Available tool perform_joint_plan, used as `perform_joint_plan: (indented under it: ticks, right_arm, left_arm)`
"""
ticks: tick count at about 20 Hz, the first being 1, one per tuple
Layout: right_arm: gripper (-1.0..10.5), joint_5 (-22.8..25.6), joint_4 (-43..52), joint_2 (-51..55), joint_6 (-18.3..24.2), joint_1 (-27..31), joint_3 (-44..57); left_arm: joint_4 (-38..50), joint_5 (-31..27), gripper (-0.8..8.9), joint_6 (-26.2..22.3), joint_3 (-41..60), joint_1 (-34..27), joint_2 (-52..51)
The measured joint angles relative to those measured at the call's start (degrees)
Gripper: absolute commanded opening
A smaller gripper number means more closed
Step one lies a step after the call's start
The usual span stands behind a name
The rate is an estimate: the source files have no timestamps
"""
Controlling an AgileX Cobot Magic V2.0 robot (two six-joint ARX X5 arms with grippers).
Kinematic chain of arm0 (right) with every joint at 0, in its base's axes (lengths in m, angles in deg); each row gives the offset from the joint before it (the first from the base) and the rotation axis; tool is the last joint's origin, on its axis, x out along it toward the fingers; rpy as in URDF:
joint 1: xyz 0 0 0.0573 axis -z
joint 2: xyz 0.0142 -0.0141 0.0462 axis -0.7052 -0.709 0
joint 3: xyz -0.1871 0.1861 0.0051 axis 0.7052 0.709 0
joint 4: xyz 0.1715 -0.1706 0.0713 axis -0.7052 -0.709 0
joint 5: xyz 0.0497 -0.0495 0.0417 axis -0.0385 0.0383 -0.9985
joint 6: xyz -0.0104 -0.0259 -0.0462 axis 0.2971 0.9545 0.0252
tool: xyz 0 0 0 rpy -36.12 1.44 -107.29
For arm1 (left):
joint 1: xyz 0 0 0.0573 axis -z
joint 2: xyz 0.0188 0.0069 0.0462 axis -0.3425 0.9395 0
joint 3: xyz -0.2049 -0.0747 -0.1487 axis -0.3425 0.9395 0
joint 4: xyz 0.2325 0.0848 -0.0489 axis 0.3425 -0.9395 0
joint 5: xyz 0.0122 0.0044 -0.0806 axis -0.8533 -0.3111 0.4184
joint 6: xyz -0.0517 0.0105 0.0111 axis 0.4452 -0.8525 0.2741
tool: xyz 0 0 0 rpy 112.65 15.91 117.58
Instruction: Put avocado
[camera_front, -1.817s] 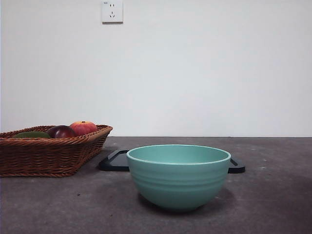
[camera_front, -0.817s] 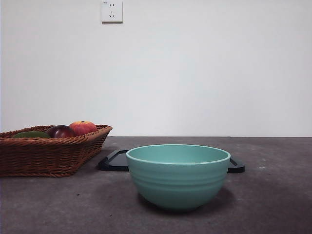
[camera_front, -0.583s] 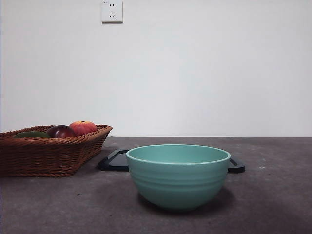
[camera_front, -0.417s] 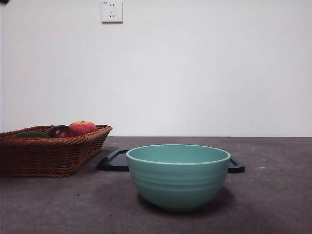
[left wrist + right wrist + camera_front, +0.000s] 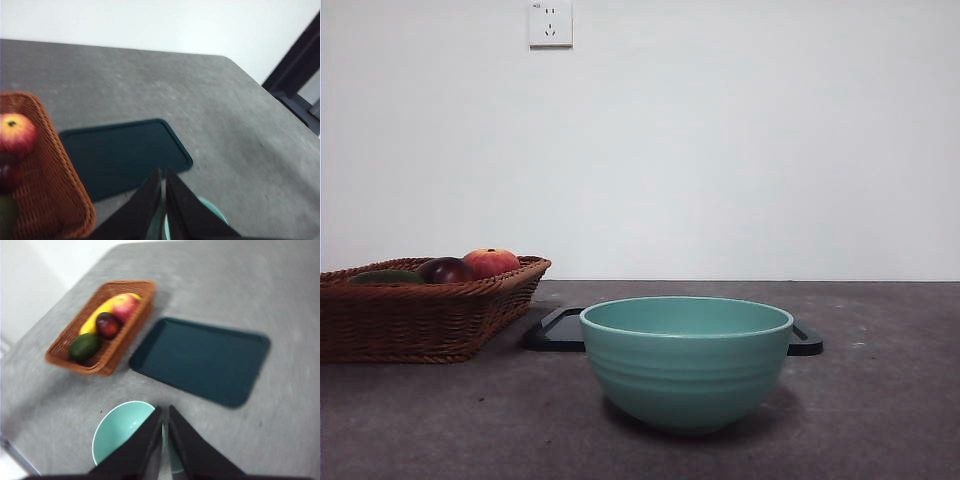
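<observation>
**Avocado at rest, both arms raised**

The avocado [image 5: 84, 346] lies in the wicker basket [image 5: 112, 360] beside the maroon fruit [image 5: 107, 324]. Left gripper [image 5: 163, 186] and right gripper [image 5: 164, 424] are both closed and empty. I should part the jaws before descending.

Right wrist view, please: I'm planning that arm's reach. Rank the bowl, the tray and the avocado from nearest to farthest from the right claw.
1. The teal bowl, directly beneath the right claw.
2. The dark tray, on the table beyond the bowl.
3. The avocado, in the wicker basket beside the tray, at the basket's near end.
</observation>
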Motion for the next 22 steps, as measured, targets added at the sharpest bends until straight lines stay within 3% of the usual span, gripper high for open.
perform_joint_plan:
  ticks: [6, 7, 9, 10, 12, 18, 22]
  right_arm:
    - [0.3, 0.04, -3.34, 1.92, 6.29, -0.52, -0.04]
    - [0.9, 0.11, -3.34, 1.90, 6.64, -0.52, -0.04]
    - [3.5, 0.46, -3.37, 1.86, 7.19, -0.52, -0.04]
    - [4.7, 0.46, -3.37, 1.86, 7.17, -0.52, -0.04]
    - [5.6, 0.46, -3.41, 1.86, 7.13, -0.52, -0.04]
    - [5.6, 0.44, -3.56, 1.86, 7.15, -0.52, -0.04]
    - [5.6, 0.15, -3.78, 1.86, 6.93, -0.52, -0.04]
  left_arm:
    - [-10.08, 0.20, 0.51, -0.96, 0.00, 0.13, -0.15]
    - [-10.16, 0.20, 1.15, -1.42, 0.00, 0.13, -0.17]
    - [-10.16, 0.20, 3.54, -2.43, 0.00, 0.13, -0.17]
    - [-10.14, 0.20, 5.56, -2.67, 0.00, 0.13, -0.22]
    - [-10.14, 0.22, 7.46, -3.04, 0.00, 0.13, -0.24]
    - [-10.14, 0.26, 7.51, -3.43, 0.00, 0.13, -0.26]
    - [-14.56, 0.09, 7.38, -2.34, -0.81, 0.13, -0.13]
